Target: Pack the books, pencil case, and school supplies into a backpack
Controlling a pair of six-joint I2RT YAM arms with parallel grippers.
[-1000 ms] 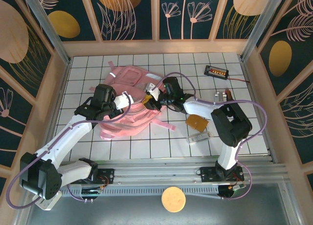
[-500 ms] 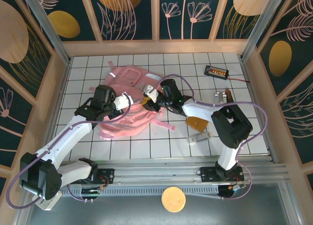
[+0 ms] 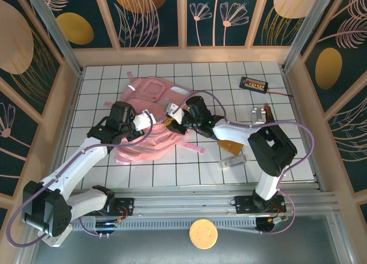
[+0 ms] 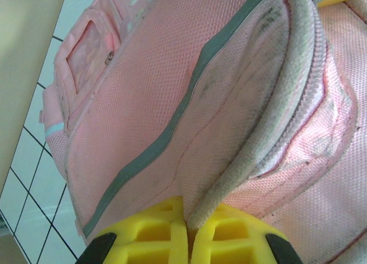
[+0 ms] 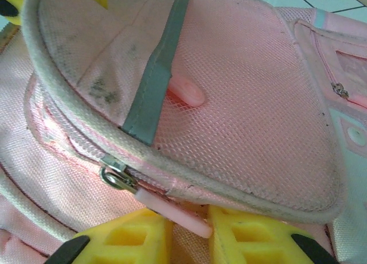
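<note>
Nearest the arm bases, a whitish-grey block is seen lying on the tiled counter, with the orange-brown square book just beyond it. To their left the pink backpack is laid flat, its long axis running from near-left to far-right, the clear-fronted pocket turned toward the far end. The left claw is clamped on the backpack's grey-white piped edge. The right claw is held at the zip, its jaws slightly apart, with the pink pull tab lying between them beside the metal slider; whether the tab is pinched cannot be told. Farthest off, a black gadget with orange digits is seen near the back wall
</note>
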